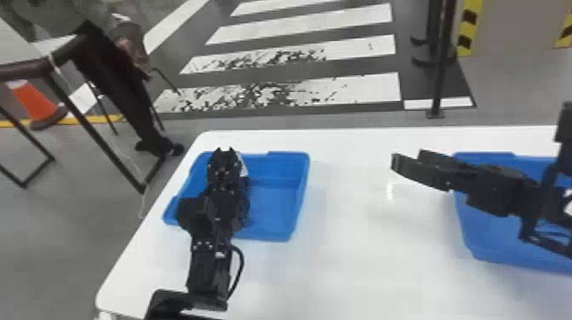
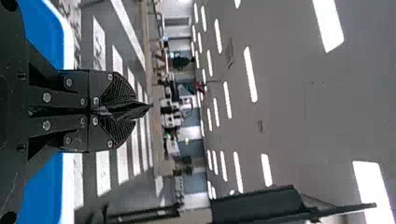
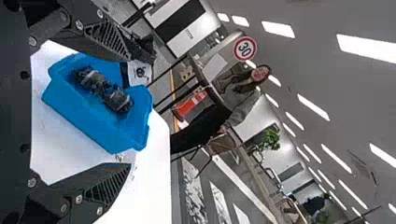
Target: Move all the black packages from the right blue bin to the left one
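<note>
Left bin: black packages lie inside, below the left gripper, nearly shut and empty. Right gripper: released, between bins. Right bin: cut off, partly hidden. Held package: none.

R bin partly off head-view edge

- Left bin sits on the table, left.
- Right bin sits on it, right, well apart.
- Packages lie in the left bin.
- Post stands behind the table.
- Cone stands left.
</note>
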You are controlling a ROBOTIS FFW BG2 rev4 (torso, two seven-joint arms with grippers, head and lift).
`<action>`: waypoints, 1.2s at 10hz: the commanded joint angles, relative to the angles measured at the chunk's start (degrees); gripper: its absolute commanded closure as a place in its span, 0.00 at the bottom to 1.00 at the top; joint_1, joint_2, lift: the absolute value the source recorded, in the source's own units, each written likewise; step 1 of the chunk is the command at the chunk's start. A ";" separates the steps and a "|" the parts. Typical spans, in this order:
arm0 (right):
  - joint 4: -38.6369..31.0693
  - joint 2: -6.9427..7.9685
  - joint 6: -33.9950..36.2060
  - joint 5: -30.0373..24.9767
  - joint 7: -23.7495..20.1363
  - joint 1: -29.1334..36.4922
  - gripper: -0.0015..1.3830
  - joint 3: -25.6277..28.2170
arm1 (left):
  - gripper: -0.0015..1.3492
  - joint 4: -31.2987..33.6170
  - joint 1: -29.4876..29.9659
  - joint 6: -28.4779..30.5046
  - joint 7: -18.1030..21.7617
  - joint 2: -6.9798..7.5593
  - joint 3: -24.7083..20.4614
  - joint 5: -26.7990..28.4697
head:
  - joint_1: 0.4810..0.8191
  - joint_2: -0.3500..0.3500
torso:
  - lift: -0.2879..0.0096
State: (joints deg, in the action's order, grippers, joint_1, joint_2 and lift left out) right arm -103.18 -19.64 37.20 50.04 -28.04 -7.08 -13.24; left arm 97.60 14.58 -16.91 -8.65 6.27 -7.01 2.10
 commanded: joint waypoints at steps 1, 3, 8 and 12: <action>-0.53 -0.05 -0.64 -6.51 0.00 0.33 0.13 2.16 | 0.36 -0.50 0.18 2.42 0.48 0.33 0.73 -7.47 | 0.63 0.98 | 0.38; -2.36 -0.05 1.33 -15.53 0.61 1.17 0.13 6.16 | 0.07 1.46 1.58 -2.36 1.53 -0.03 3.93 -11.82 | 0.63 0.93 | 0.38; -8.55 0.65 20.73 -36.21 8.35 3.14 0.13 13.93 | 0.14 11.45 7.77 -4.47 3.12 1.12 15.70 -20.38 | 0.63 0.56 | 0.38; -3.76 1.36 24.39 -38.50 12.92 3.28 0.13 15.18 | 0.14 11.73 7.91 -3.62 4.35 2.08 19.13 -22.56 | 0.63 0.35 | 0.38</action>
State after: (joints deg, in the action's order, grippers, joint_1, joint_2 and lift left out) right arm -107.54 -18.41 61.53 11.57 -15.07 -4.01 1.66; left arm 109.33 22.45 -20.67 -4.34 8.30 12.03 -20.28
